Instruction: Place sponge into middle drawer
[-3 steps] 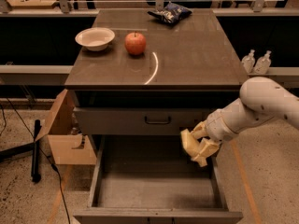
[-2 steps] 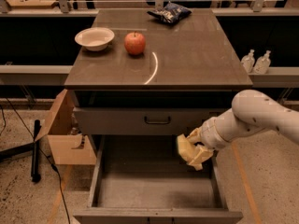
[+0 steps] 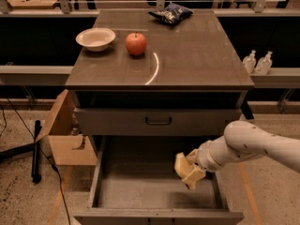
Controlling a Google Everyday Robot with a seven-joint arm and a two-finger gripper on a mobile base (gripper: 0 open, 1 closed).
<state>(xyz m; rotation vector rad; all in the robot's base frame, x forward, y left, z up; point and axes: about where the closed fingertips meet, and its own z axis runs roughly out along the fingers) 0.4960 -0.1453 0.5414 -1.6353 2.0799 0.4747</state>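
Observation:
The middle drawer (image 3: 136, 187) is pulled out at the bottom of the cabinet, and its flat grey floor is bare. My gripper (image 3: 191, 173) reaches in from the right on a white arm and hangs just above the right part of the drawer floor. It is shut on the pale yellow sponge (image 3: 180, 164), which sticks out to the left of the cream fingers. The sponge is held inside the drawer's outline, a little above the floor.
Above the open drawer is a closed drawer front with a dark bar handle (image 3: 158, 121). On the cabinet top are a white bowl (image 3: 95, 38), a red apple (image 3: 136, 43) and a dark snack bag (image 3: 170, 13). A cardboard box (image 3: 63, 135) stands at the left, and two bottles (image 3: 257, 62) at the right.
My gripper has moved left and down with the sponge, from the drawer's right edge to over the drawer floor.

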